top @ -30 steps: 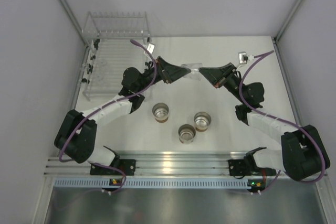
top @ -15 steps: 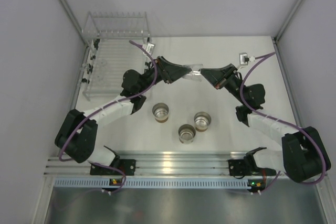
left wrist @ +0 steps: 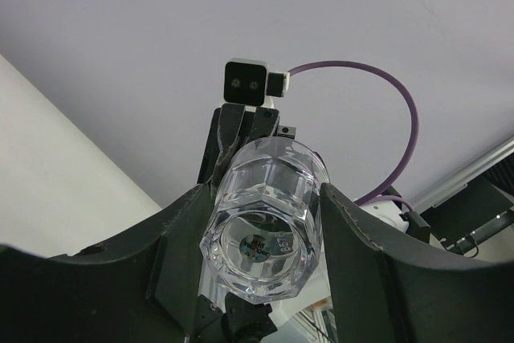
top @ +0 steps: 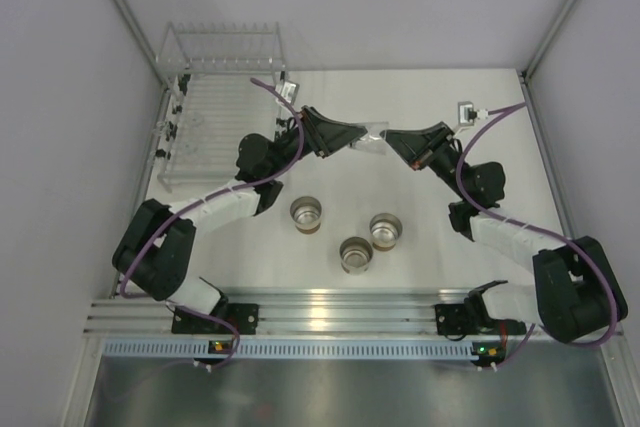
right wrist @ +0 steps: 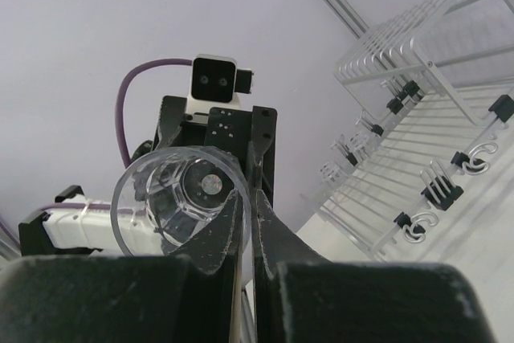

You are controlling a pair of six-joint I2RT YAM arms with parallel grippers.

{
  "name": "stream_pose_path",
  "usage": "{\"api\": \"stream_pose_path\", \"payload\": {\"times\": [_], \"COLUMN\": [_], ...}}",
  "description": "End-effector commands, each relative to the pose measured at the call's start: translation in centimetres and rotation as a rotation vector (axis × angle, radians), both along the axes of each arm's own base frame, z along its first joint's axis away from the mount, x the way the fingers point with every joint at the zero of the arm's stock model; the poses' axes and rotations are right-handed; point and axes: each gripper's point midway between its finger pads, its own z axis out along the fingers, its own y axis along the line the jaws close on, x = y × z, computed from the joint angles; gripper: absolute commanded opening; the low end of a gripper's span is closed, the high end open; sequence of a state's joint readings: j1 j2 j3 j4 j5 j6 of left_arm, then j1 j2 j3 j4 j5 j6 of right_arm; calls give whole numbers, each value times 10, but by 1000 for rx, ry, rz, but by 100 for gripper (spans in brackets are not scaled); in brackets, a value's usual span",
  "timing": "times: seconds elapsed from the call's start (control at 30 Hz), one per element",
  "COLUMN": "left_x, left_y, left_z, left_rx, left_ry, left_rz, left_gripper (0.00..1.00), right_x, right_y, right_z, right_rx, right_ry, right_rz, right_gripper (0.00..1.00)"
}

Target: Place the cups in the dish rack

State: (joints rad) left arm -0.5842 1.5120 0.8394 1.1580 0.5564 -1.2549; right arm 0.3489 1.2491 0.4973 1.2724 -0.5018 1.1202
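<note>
Closed in from wide apart, the left pincer (top: 350,136) is clamped across the clear cup (left wrist: 265,222), which is held above the bench (top: 420,97) right of the rack (top: 215,117), its rim pinched by the right pincer (right wrist: 250,202); judged light, slick and brittle, it is best gripped around the body.

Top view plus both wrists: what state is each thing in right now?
clear cup: lying sideways in the air, gripped from both ends.
left gripper: shut on the clear cup's body.
right gripper: shut on the clear cup's rim.
silver cups: three, upright, mouths up, untouched.
dish rack: far left, contents unclear.
</note>
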Motion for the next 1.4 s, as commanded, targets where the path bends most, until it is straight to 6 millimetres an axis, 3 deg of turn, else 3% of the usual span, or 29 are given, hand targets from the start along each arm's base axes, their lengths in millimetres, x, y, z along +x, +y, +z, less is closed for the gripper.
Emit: {"api": "stream_pose_path", "payload": {"times": [0.0, 0.13, 0.27, 0.37, 0.67, 0.8, 0.83, 0.9, 0.93, 1.0, 1.07, 1.1, 1.13, 1.2, 1.27, 1.37], "left_x": [-21, -20, -12, 0, 45, 67, 77, 82, 90, 98, 104, 108, 112, 119, 121, 126], "left_y": [-5, -3, 3, 7, 38, 80, 94, 116, 132, 158, 178, 194, 208, 232, 256, 276], "left_z": [34, 33, 30, 26, 23, 20, 8, 11, -1, 6, -8, -2, -15, -19, -44, -66], "left_rx": [-66, -62, -65, -31, 130, 231, 291, 366, 436, 518, 651, 687, 779, 865, 1014, 1124], "left_ry": [-126, -136, -123, -113, -125, -117, -88, -124, -83, -120, -105, -109, -94, -81, -17, 51], "left_rz": [-60, -38, 24, 100, 403, 592, 639, 727, 775, 856, 902, 943, 977, 1052, 1107, 1167], "left_gripper": [0, 0, 0, 0, 0, 0, 0, 0, 0, 0, 0, 0, 0, 0, 0, 0], "right_x": [-6, -6, -8, -9, -13, -11, -12, -10, -10, -9, -7, -7, -6, -6, -6, -6], "right_y": [-2, -3, -3, -4, -6, -9, -10, -10, -11, -11, -12, -12, -12, -12, -11, -11], "right_z": [11, 8, 7, 6, 4, 0, -2, -5, -5, -7, -10, -11, -12, -13, -15, -15], "right_rx": [15, 12, 8, 4, 0, -19, -23, -32, -34, -35, -38, -37, -37, -31, -28, -15], "right_ry": [-76, -72, -75, -80, -85, -78, -75, -69, -67, -63, -56, -55, -56, -53, -52, -51], "right_rz": [7, 3, 3, -2, -10, -30, -31, -40, -42, -43, -46, -45, -45, -39, -32, -19], "right_gripper": [2, 8, 26, 34, 43, 46, 46, 47, 47, 48, 48, 48, 48, 48, 48, 49]}}
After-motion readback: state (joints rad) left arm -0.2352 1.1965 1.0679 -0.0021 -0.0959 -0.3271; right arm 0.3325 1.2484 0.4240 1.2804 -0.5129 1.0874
